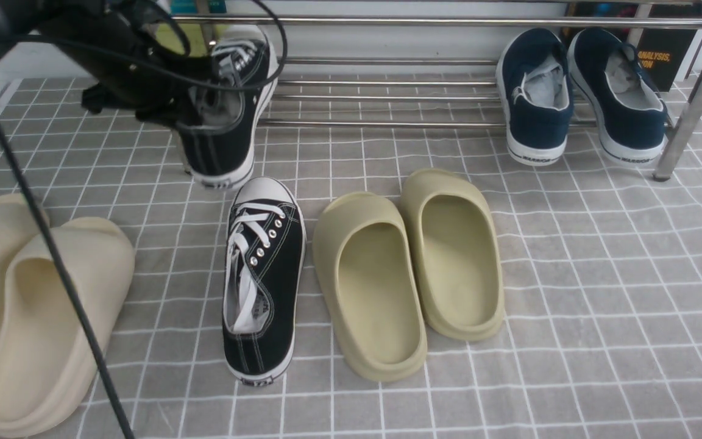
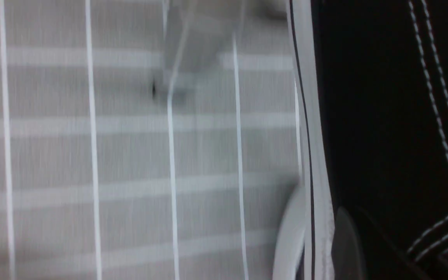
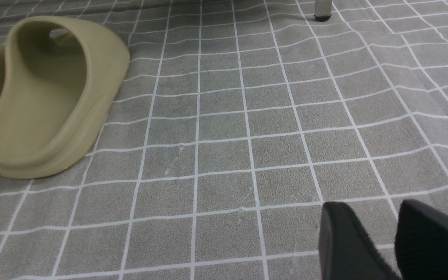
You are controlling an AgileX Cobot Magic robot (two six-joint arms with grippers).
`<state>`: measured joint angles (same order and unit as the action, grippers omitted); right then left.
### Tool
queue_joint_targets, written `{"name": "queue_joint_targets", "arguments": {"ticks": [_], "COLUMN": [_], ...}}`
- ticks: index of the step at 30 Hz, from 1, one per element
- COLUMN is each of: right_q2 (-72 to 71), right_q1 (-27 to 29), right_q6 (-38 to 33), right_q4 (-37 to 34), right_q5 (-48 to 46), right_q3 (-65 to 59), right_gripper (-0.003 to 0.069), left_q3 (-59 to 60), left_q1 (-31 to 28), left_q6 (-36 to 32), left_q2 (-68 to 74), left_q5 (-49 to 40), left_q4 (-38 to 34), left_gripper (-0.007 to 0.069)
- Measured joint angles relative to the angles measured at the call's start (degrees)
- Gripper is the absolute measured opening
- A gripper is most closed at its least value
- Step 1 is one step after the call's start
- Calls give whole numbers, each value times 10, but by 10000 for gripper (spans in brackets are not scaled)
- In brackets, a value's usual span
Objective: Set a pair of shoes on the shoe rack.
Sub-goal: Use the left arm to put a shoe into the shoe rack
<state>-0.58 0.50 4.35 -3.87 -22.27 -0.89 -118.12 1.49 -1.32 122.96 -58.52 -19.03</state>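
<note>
The left pincer [image 1: 183, 116] grips one black sneaker [image 1: 229, 140] by its collar, toe tilted toward the shoe rack [image 1: 387, 97] bars to slide on, while its mate [image 1: 265, 274] lies on the surface [image 1: 570, 274] beside the olive slides [image 1: 375, 286] and the right pincer [image 3: 371, 217] hovers parted, empty

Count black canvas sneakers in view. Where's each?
2. The gripped sneaker is in the left gripper at the shoe rack's left end; the floor sneaker lies between the cream slides and olive slides.

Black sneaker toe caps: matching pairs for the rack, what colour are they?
White, clearest on the floor sneaker's toe cap, front view.
</note>
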Motion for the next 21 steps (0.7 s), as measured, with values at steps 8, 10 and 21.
{"name": "queue_joint_targets", "arguments": {"ticks": [8,10,21], "right_q2": [0,0,0], "right_q1": [0,0,0], "right_q6": [0,0,0], "right_q4": [0,0,0], "right_q5": [0,0,0], "right_q3": [0,0,0], "right_gripper": [239,239,239], "left_q3": [-127,-134,-141], "left_q1": [0,0,-1], "left_q6": [24,27,41], "left_q2": [72,78,86], "left_q5": [-95,-96,-109], "left_q4": [3,-3,-46], "left_gripper": [-13,-13,185]}}
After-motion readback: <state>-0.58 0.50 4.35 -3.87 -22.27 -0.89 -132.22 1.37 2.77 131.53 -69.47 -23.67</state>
